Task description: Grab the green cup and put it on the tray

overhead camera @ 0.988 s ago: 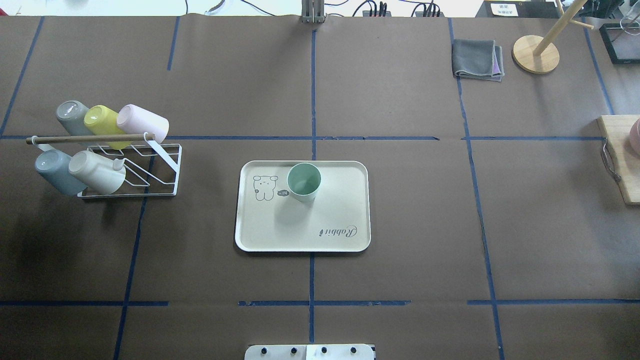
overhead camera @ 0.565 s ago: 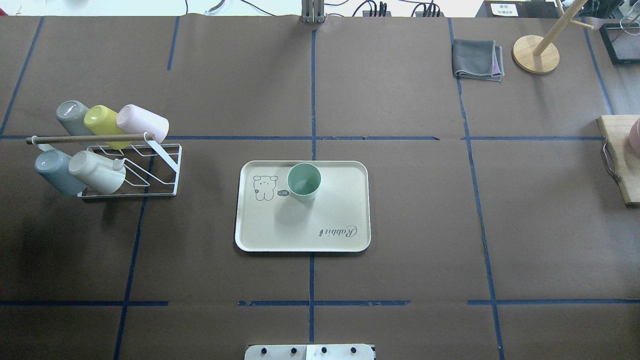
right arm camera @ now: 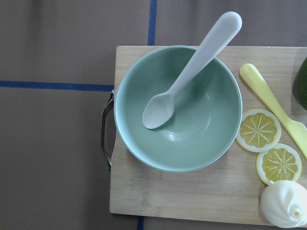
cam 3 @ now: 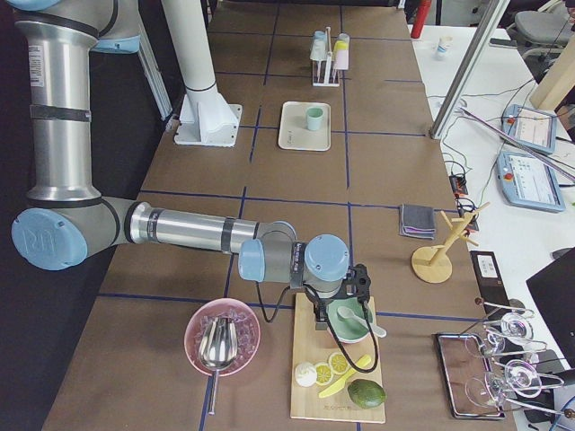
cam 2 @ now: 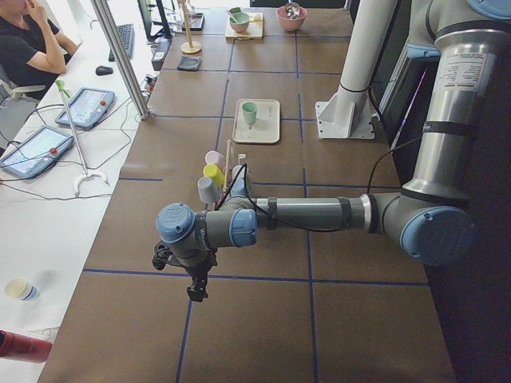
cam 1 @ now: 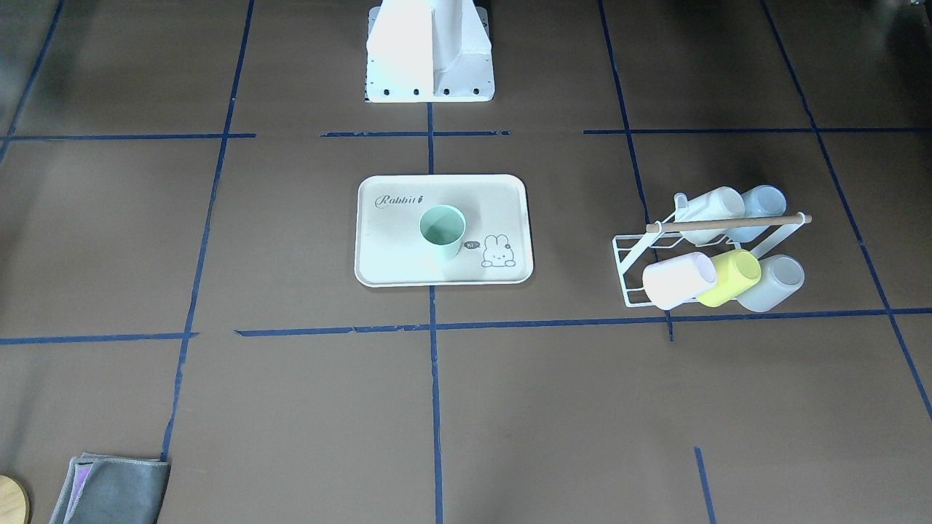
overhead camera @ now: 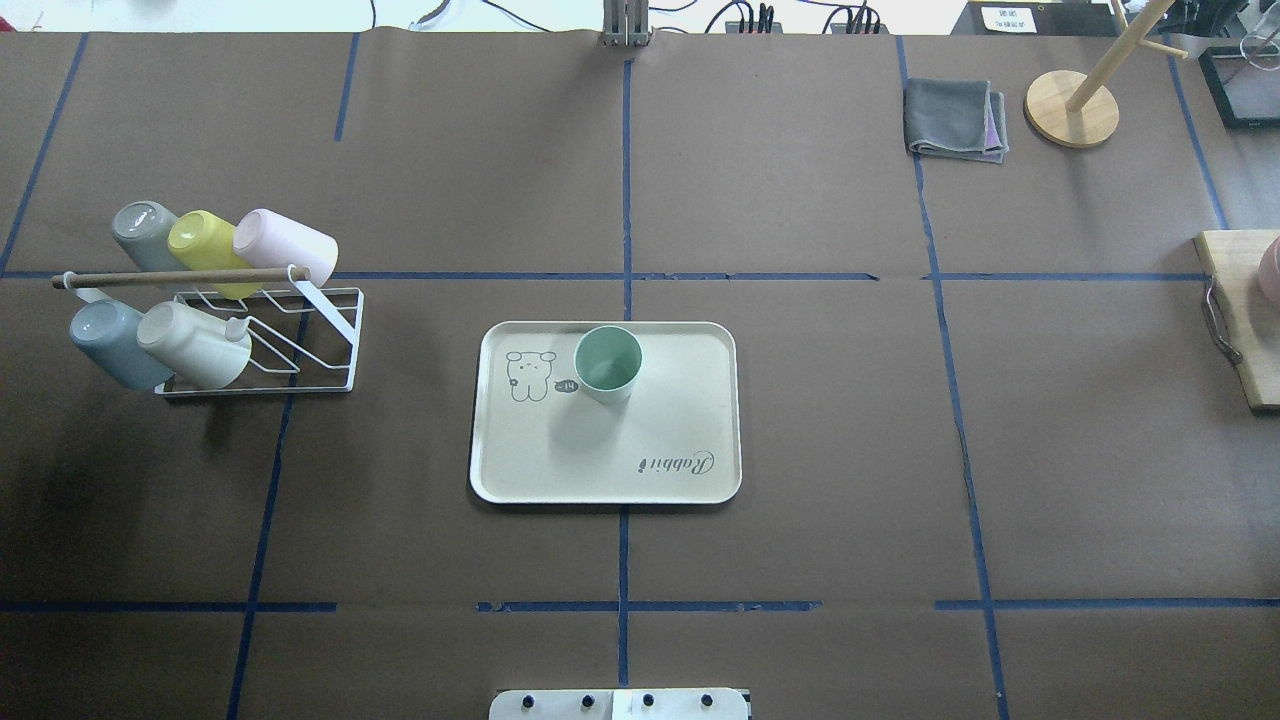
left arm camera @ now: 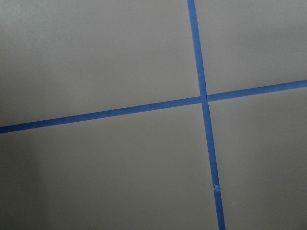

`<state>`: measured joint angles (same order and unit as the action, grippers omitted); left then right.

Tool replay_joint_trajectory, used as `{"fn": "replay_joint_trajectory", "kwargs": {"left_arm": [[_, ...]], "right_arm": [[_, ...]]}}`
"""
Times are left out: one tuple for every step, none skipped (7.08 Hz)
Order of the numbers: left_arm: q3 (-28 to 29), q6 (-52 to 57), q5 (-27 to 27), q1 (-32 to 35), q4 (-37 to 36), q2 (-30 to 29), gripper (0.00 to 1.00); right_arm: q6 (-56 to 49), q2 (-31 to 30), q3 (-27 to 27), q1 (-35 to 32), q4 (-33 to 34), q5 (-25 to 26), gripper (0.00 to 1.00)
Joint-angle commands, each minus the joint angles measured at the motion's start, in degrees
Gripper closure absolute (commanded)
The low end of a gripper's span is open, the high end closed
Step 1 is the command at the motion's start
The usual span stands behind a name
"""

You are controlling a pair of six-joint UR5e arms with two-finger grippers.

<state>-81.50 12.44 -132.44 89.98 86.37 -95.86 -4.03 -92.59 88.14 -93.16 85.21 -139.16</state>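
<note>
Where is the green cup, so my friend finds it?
In the middle of the brown table lies a cream tray with a bunny drawing. The green cup stands upright on it, beside the bunny. Unlike it, the other cups lie tipped on the wire rack.

Green cup (overhead camera: 607, 362) & tray (overhead camera: 560, 460): smooth matt plastic. Table (overhead camera: 800, 450) w/ matt brown paper (blue tape lines (overhead camera: 625, 180)). Rack (overhead camera: 328, 312): white wire, wooden rod (overhead camera: 180, 277). Cutting board (right arm camera: 192, 196): grained wood; bowl (right arm camera: 206, 129) glossy.
</note>
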Motion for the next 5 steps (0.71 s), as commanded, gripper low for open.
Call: {"fn": "replay_joint_trajectory", "kwargs": {"left_arm": [[-2.95,-0.13,-2.45,0.72,-0.06,2.85,0.00],[-4.97,-0.40,-4.30,0.81,0.03,4.53,0.00],[-6.12,-0.66,-4.32,0.81,-0.06,5.06,0.00],[-6.04,-0.75,-4.14,0.81,-0.06,5.07,0.00],[-6.13,-0.66,-4.14,0.81,0.03,5.07,0.00]], "right_arm": [[1.21,-0.31,0.02,-0.62,-0.04,-2.16,0.00],[1.22,-0.31,0.02,-0.62,-0.04,-2.17,0.00],[1.22,-0.23,0.11,-0.71,-0.04,-2.17,0.00],[1.22,-0.23,0.11,-0.88,-0.04,-2.17,0.00],[1.13,-0.23,0.02,-0.97,-0.04,-2.17,0.00]]}}
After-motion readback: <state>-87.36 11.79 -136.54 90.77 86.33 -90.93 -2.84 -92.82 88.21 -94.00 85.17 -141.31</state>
